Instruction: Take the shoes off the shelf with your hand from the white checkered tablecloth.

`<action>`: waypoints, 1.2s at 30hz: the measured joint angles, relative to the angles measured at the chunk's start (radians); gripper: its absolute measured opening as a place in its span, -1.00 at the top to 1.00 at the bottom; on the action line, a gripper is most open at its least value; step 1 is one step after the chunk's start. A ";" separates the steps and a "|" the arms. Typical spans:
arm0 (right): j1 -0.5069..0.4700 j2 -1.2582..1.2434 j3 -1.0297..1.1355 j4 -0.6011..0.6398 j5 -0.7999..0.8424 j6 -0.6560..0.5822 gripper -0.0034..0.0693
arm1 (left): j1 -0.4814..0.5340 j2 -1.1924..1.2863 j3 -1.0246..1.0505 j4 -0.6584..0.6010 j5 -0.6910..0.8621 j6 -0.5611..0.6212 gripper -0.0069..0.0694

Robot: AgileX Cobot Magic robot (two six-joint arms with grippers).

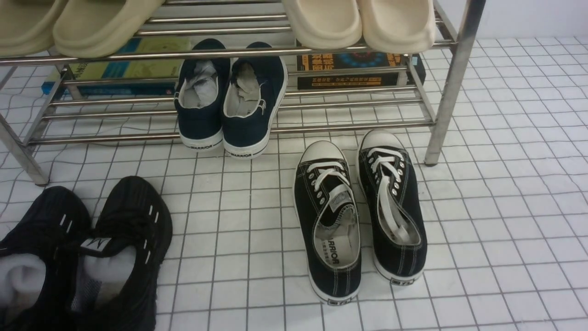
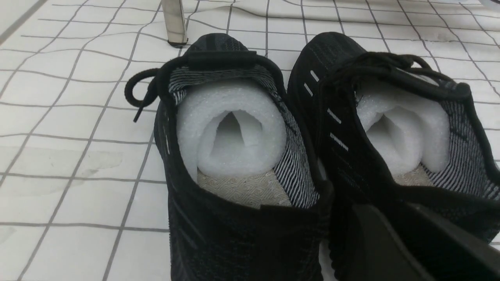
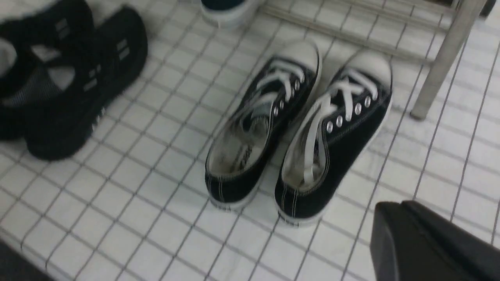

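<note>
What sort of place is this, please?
Likely a staged indoor test setup rather than a real entryway: a chrome shelf holding slippers stands on a checkered tablecloth, with shoes paired before it.

Shoes (image 1: pixel 328 220) on checkered tablecloth (image 1: pixel 505 207)

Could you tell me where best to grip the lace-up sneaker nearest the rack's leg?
Probably the heel rim, coming from above: the sneaker stands upright with its heel towards the robot and its mouth open, so that rim can be pinched.
</note>
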 joint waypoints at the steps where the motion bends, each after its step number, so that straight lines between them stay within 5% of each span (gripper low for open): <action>1: 0.000 -0.074 0.079 -0.003 -0.088 0.000 0.95 | 0.000 0.000 0.000 0.000 0.000 0.000 0.46; 6: 0.000 -0.333 0.413 -0.005 -0.477 0.000 0.94 | 0.000 0.000 0.000 0.000 0.000 0.000 0.46; 12: 0.000 -0.381 0.599 -0.005 -0.630 0.000 0.93 | 0.000 0.000 0.000 0.000 0.000 0.000 0.46; 36: -0.010 -0.394 0.627 -0.014 -0.541 -0.004 0.89 | 0.000 0.000 0.000 0.000 0.000 0.000 0.46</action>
